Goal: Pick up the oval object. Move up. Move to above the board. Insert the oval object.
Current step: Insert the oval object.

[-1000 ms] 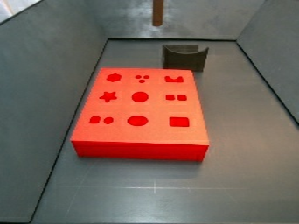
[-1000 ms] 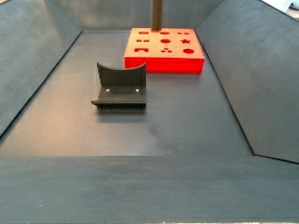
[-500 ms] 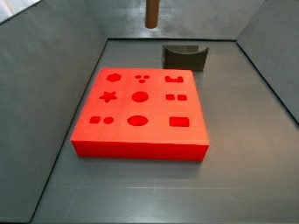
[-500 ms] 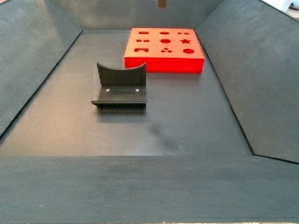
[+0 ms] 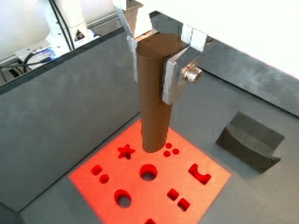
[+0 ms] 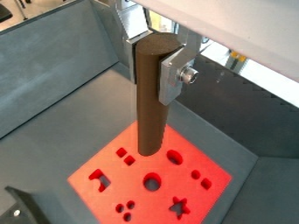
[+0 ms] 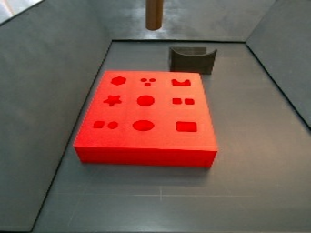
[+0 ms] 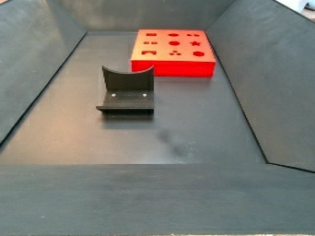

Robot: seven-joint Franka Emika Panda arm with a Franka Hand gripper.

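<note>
the gripper (image 5: pixel 158 42) is seen in both wrist views, raised high over the bin floor. its silver fingers (image 5: pixel 179 72) are closed narrowly against the upper end of the oval object (image 5: pixel 155 96), which is clamped between them and hangs straight down, upright. in a wrist view the same grasp is shown, with the oval object (image 6: pixel 151 96) gripped at its top by the gripper (image 6: pixel 158 44) and one finger plate (image 6: pixel 173 77) pressed to its side.

the board (image 5: pixel 117 179) lies directly below the gripper, flat on the floor, with its shaped cut-outs facing up. the lower end of the oval object is well apart from the board surface. the board (image 6: pixel 216 166) is also seen beneath the peg in a wrist view.

in a side view only the lower end of the oval object (image 7: pixel 155 14) is visible at the upper edge, above the far side of the board (image 7: pixel 148 150). in a side view the board (image 8: pixel 172 64) is shown, and the gripper is out of frame.

the fixture (image 7: pixel 192 60) stands on the floor beyond the board, off to one side of the gripper, and is not touched.
</note>
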